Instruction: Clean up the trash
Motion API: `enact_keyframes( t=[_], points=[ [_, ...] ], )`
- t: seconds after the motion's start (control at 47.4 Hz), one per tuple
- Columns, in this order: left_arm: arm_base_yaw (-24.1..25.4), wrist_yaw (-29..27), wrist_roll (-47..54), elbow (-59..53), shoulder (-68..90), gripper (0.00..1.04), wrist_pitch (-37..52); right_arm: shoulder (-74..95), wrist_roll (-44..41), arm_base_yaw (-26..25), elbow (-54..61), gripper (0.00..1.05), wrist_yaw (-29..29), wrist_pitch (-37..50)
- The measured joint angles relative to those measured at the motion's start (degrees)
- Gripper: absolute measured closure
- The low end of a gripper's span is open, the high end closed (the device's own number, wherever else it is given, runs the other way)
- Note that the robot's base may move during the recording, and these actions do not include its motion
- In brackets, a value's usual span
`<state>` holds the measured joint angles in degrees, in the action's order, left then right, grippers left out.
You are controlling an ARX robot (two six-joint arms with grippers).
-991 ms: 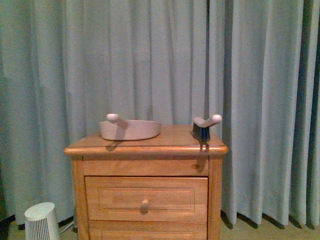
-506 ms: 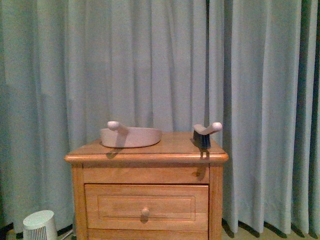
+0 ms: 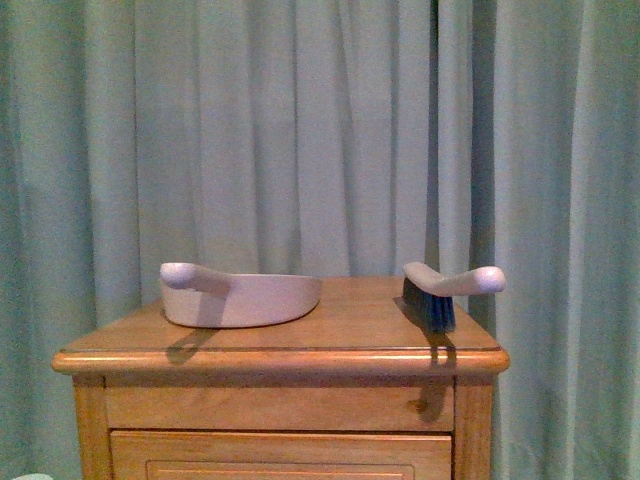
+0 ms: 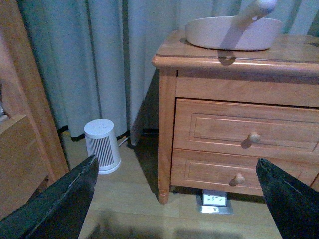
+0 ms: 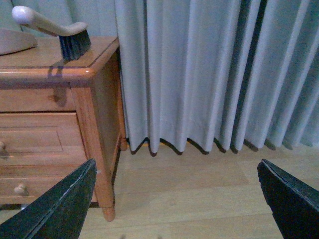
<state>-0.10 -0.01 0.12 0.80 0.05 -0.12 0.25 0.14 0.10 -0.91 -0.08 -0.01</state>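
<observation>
The left pincer [image 4: 175,162] and right pincer [image 5: 177,163] are held wide apart. On the nightstand [image 3: 355,325] a dustpan [image 3: 245,300] is seen at nine o'clock and a brush [image 3: 445,285] at three. The place of the trash cannot be told.

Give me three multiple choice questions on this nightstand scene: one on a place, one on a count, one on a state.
1. Where does the brush stand relative to the dustpan in the front view?
A inside it
B to its right, apart
C on the floor below it

2. How many drawer knobs show in the left wrist view?
A one
B four
C two

3. The nightstand drawers are:
A shut
B pulled out
C missing

Answers:
1 B, bare wood lies between them.
2 C, one knob sits on each drawer front.
3 A, both fronts sit flush with the frame.
</observation>
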Motion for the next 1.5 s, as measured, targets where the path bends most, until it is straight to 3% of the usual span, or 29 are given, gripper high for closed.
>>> enact_keyframes(
  t=[0.633,0.696,0.78,0.886,1.118,1.308,1.498],
  points=[
    [-0.02,0.0,0.0,0.0,0.02,0.08,0.0,-0.02,0.0,0.0,0.02,0.07,0.04,-0.02],
    [-2.75,-10.23,-3.5,1.27,4.66,0.08,-1.22,-0.02,0.0,0.0,0.02,0.07,0.07,-0.02],
    [-1.68,-10.16,-5.05,4.07,15.02,0.08,3.67,-0.02,0.0,0.0,0.02,0.07,0.02,-0.02],
    [-2.91,-7.89,-2.54,19.43,36.98,0.08,6.19,-0.02,0.0,0.0,0.0,0.07,0.04,-0.02],
    [-11.26,-10.84,-0.59,58.05,71.73,0.08,-12.13,-0.02,0.0,0.0,0.0,0.07,0.04,-0.02],
    [-15.02,-13.77,-5.01,78.82,90.23,0.08,-23.54,-0.02,0.0,0.0,0.0,0.07,0.02,-0.02],
    [-17.59,-15.12,-6.93,91.45,104.0,0.08,-27.63,-0.02,0.0,0.0,0.02,0.07,0.02,-0.02]
  ],
)
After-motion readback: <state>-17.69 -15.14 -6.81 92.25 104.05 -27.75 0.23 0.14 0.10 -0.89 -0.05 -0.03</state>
